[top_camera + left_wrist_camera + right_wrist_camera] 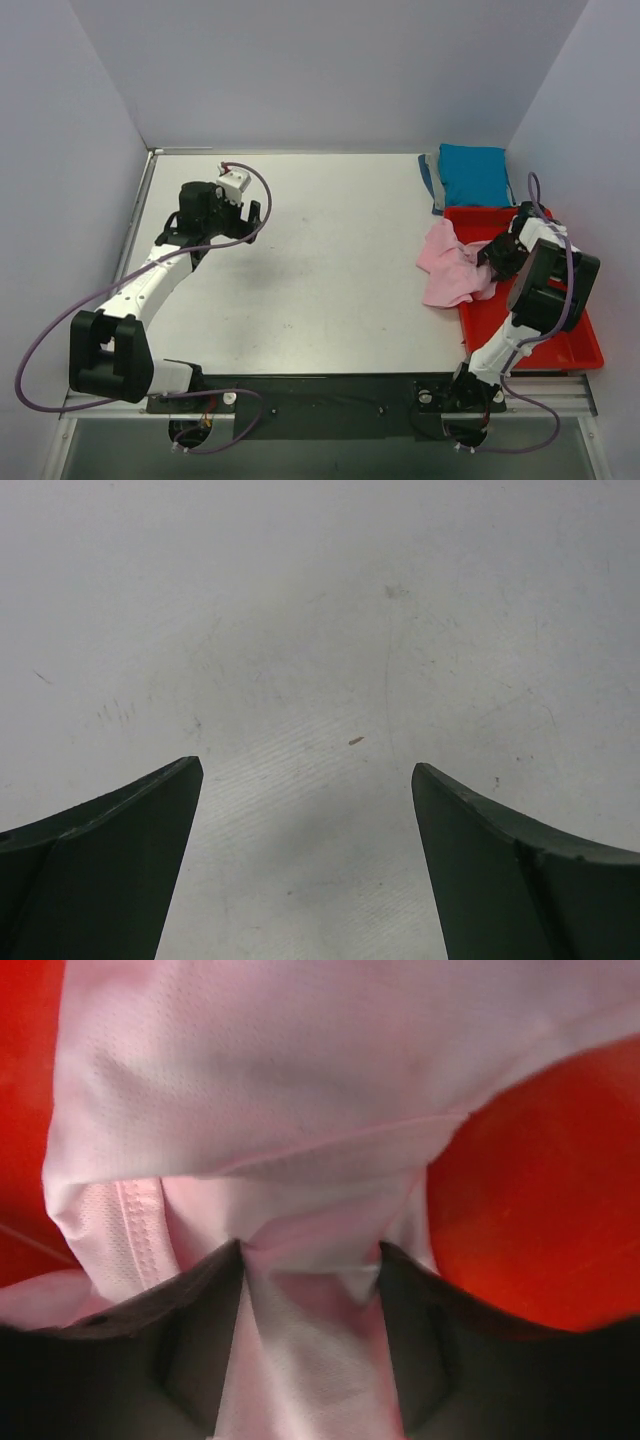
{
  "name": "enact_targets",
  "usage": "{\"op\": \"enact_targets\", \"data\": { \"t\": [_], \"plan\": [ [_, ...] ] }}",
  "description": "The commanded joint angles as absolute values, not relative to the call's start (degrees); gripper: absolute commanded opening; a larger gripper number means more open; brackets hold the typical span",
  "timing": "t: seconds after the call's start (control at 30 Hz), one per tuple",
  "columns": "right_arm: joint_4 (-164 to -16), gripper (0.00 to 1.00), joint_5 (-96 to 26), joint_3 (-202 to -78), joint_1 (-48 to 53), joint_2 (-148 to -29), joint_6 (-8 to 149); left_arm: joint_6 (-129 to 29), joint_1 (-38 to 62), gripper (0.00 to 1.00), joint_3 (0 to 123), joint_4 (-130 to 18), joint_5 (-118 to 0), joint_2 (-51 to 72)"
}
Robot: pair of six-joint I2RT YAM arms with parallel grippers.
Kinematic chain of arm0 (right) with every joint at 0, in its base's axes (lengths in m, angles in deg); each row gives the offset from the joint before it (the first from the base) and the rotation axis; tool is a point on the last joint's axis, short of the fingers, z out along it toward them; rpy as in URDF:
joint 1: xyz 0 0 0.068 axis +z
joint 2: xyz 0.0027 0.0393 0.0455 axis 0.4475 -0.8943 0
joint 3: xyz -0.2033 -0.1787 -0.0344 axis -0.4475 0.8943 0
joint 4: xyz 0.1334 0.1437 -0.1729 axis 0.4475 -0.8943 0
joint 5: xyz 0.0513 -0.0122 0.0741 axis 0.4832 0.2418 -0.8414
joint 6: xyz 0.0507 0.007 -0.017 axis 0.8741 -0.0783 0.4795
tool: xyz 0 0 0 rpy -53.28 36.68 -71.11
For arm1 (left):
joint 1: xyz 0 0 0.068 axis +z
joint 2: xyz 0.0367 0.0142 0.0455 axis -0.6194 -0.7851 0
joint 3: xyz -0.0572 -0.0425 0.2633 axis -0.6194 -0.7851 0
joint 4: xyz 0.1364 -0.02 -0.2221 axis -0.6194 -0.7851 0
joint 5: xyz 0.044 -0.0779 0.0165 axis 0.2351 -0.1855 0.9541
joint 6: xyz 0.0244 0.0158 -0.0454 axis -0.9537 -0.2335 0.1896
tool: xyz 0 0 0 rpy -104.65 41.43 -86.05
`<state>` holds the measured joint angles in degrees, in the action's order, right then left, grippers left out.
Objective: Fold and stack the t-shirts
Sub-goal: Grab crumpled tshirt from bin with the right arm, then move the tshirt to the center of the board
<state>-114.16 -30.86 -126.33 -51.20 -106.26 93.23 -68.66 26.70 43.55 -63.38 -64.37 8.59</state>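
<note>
The pink t-shirt point(448, 262) lies crumpled, half on the table and half over the left rim of the red tray point(560, 345). My right gripper point(497, 258) is down on its right side. In the right wrist view a bunch of the pink t-shirt point(300, 1080) fills the gap of the right gripper point(310, 1250), and both fingertips press into it. The teal t-shirt point(473, 175) sits folded at the back right corner. My left gripper point(245, 222) hovers over bare table at the back left, and in its wrist view the left gripper point(307, 770) stands wide open and empty.
The red tray point(540, 1190) runs along the right wall from the teal t-shirt to the front edge. A grey-blue strip point(430, 185) lies beside the teal shirt. White walls close the table on three sides.
</note>
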Motion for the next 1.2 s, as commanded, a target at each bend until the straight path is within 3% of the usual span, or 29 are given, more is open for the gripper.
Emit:
{"op": "enact_targets", "data": {
  "t": [0.0, 0.03, 0.07, 0.27, 0.43, 0.67, 0.77, 1.07, 1.17],
  "plan": [
    [-119.5, 0.30, -36.7, -130.2, -50.5, -109.3, 91.6, -66.5, 26.8, 0.97, 45.7, -66.6, -67.3, 10.5],
    [-119.5, 0.20, -36.7, -130.4, -50.3, -108.4, 91.0, -66.6, 26.9, 0.97, 46.5, -66.8, -66.5, 10.5],
    [-119.6, 0.00, -36.7, -130.6, -50.4, -106.2, 90.5, -66.6, 26.9, 0.97, 47.1, -67.5, -65.8, 10.5],
    [-123.2, 0.00, -32.5, -143.9, -43.5, -92.1, 80.6, -64.9, 29.0, 0.96, 51.7, -68.1, -63.6, 10.2],
    [-126.4, 0.00, -32.4, -167.8, -21.3, -89.9, 67.0, -61.6, 32.4, 0.97, 54.0, -63.4, -64.0, 9.7],
    [-123.1, 0.00, -62.6, -192.4, -1.4, -97.0, 66.4, -59.0, 36.0, 0.97, 54.4, -56.9, -60.9, 11.2],
    [-113.9, 0.00, -71.0, -189.9, -1.4, -97.7, 72.4, -59.6, 38.0, 0.97, 54.0, -54.3, -58.7, 12.0],
    [-107.9, 0.02, -69.7, -165.1, -6.7, -101.2, 72.8, -69.0, 40.7, 0.97, 49.0, -53.6, -58.9, 17.2],
    [-109.1, 0.35, -59.9, -163.1, -11.3, -108.7, 77.6, -69.4, 40.5, 0.97, 46.6, -53.7, -60.9, 18.6]
  ]
}}
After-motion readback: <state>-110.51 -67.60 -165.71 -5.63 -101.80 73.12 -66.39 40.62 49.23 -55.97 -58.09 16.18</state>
